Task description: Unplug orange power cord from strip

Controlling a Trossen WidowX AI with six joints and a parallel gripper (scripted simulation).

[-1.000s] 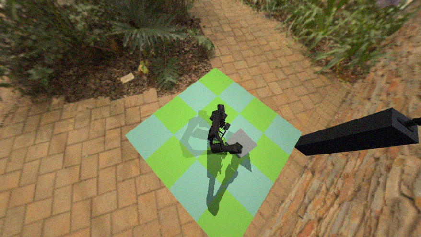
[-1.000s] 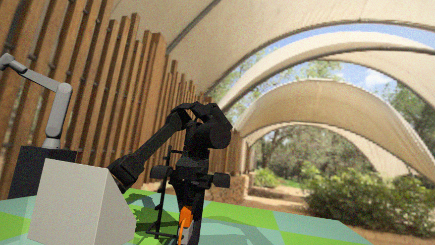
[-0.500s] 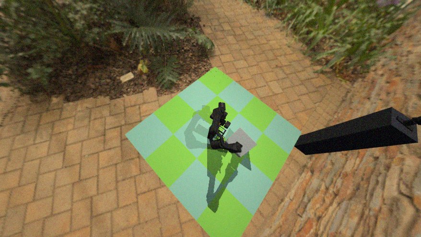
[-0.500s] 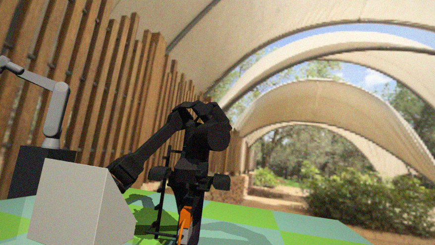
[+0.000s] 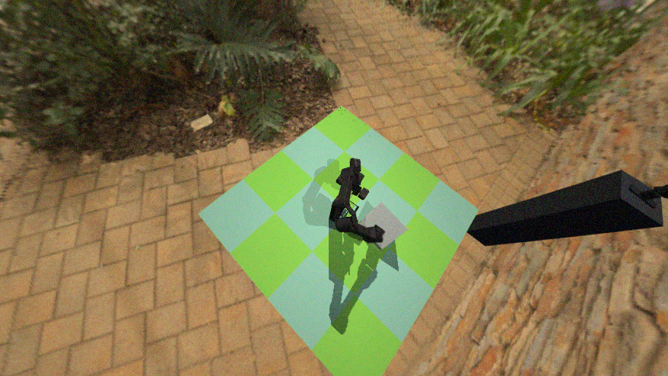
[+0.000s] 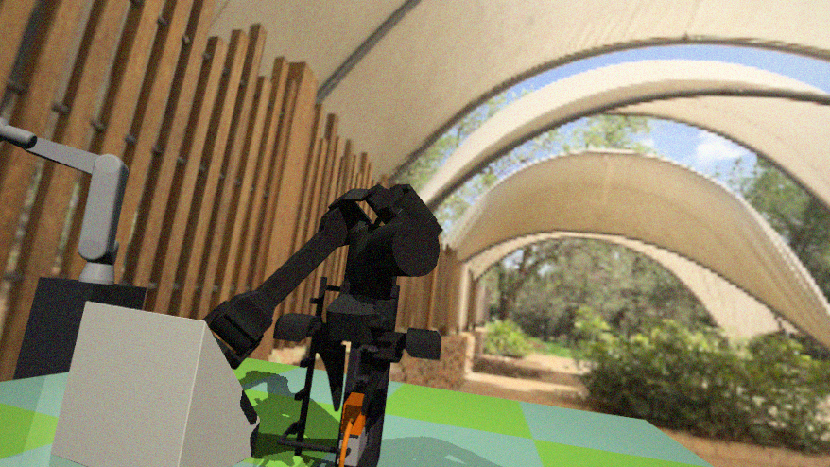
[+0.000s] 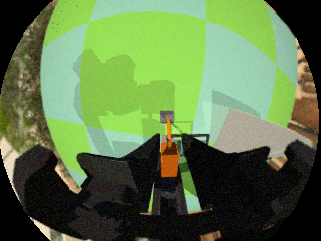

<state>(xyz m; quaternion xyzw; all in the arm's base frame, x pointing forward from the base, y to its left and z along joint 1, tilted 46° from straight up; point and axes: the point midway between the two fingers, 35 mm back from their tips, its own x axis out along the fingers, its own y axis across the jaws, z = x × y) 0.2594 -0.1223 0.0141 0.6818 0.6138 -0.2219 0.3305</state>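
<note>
The orange plug (image 6: 354,409) (image 7: 169,164) stands between the fingertips of my gripper (image 7: 170,136). The fingers are a little apart, with a narrow gap beside the plug, so the gripper looks slightly open around it. The orange cord (image 6: 344,447) (image 7: 169,131) runs from the plug to a small grey block (image 7: 166,117). The power strip seems to be the dark upright body (image 6: 377,418) (image 7: 168,200) right at the plug. Whether the plug's prongs are still in a socket is hidden. In the top view the arm hides plug and strip.
A thin black wire frame (image 6: 301,406) stands beside the strip. A large light grey block (image 5: 385,217) (image 6: 133,383) (image 7: 254,132) stands near the arm. A grey arm (image 6: 104,203) on a dark pedestal (image 5: 560,205) (image 6: 49,325) is farther off. The floor is green and teal checkered.
</note>
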